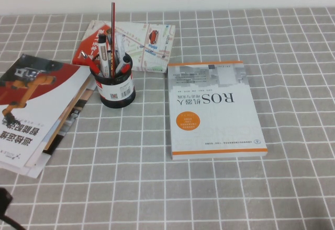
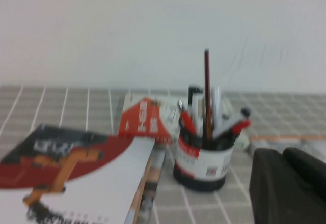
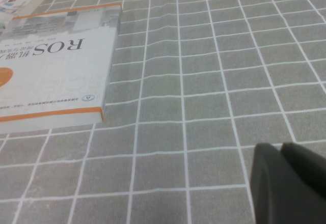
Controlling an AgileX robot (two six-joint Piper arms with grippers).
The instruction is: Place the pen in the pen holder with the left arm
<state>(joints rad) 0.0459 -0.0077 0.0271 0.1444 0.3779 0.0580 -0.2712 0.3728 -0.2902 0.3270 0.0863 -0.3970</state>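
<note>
The thin dark-red pen stands upright in the black pen holder, among thicker markers with red and black caps. Both show in the left wrist view, the pen rising above the holder. My left gripper is pulled back from the holder, its fingers together and empty. Only a black bit of the left arm shows at the high view's bottom left corner. My right gripper hangs over bare cloth, its fingers together and empty, away from the holder.
A white ROS book lies right of the holder. A red-and-white book stack lies to its left. A map booklet lies behind it. A grey checked cloth covers the table.
</note>
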